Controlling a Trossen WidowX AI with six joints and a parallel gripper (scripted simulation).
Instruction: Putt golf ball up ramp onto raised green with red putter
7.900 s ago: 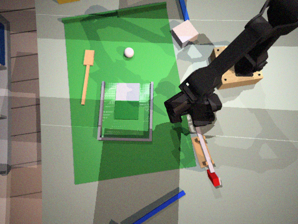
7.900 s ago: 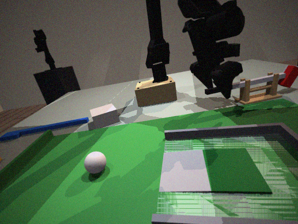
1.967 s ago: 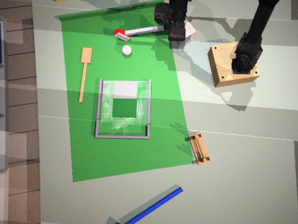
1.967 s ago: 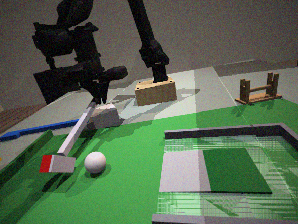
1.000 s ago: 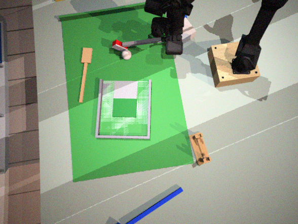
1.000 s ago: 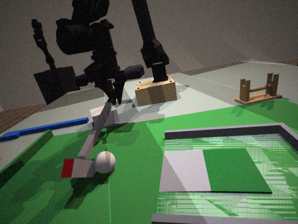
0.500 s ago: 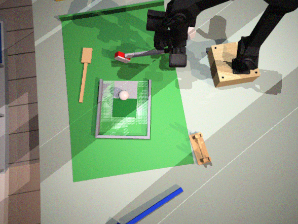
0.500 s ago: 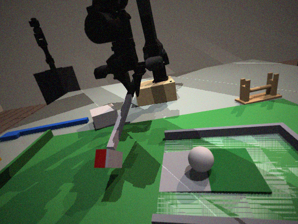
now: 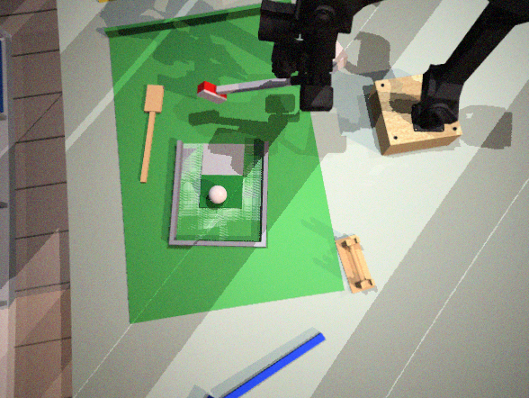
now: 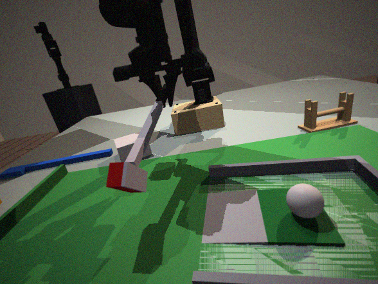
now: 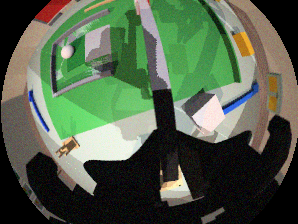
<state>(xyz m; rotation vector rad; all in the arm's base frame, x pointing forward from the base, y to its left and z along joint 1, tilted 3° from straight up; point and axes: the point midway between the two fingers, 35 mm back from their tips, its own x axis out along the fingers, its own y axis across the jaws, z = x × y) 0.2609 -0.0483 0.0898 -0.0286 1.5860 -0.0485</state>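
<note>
My gripper (image 9: 294, 82) (image 10: 164, 101) (image 11: 162, 131) is shut on the red putter's shaft. The putter (image 9: 208, 90) (image 10: 127, 177) (image 11: 154, 50) hangs down from the fingers, its red and white head above the mat, short of the ramp; its shadow lies apart from it. The golf ball (image 9: 218, 194) (image 10: 305, 200) (image 11: 67, 52) is on the dark green raised square (image 9: 233, 196) (image 10: 273, 228), inside its edges. I cannot tell from a still view whether it is moving. The pale ramp (image 9: 218, 163) (image 10: 239, 221) (image 11: 96, 44) adjoins that square, partly in shadow.
A grey rail (image 9: 174, 203) (image 10: 273, 169) surrounds the ramp and green on three sides. A wooden paddle (image 9: 149, 144) lies left. A wooden stand (image 9: 356, 263) (image 10: 331, 112) is at the mat's edge. A pale block (image 10: 131, 146) (image 11: 207, 115) stands near the arm's base. Blue bars (image 9: 274, 366) (image 10: 69, 159) lie off the mat.
</note>
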